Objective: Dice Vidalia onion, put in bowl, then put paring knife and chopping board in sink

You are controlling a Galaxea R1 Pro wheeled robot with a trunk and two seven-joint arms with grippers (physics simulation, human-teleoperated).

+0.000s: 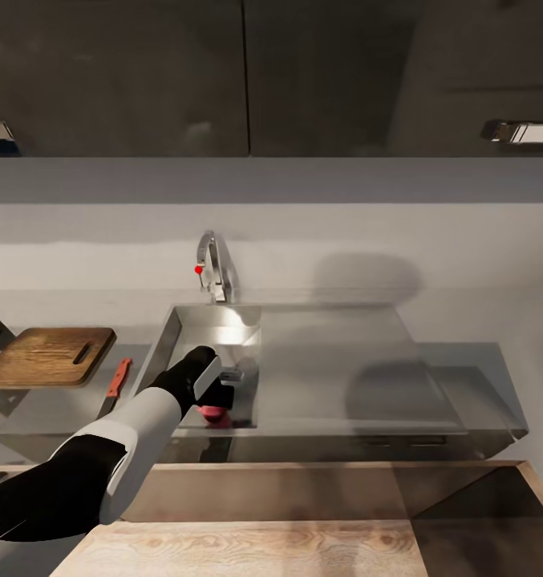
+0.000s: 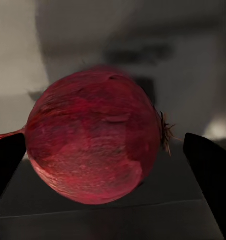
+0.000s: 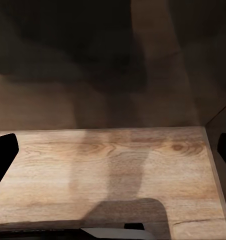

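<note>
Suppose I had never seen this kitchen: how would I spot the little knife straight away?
Find the grey metal sink with the chrome tap in the middle of the worktop. Just beside its basin, on the robot's left, lies the paring knife, between the sink and the brown chopping board. It is the slim thing with the red handle, far narrower than the board.

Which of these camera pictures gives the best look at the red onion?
The left wrist view: the Vidalia onion sits large and sharp between the left gripper fingers, skin and root end plain. The head view shows just a small red patch of it in the sink, mostly behind the gripper. The right wrist view looks at a wooden surface.
</note>
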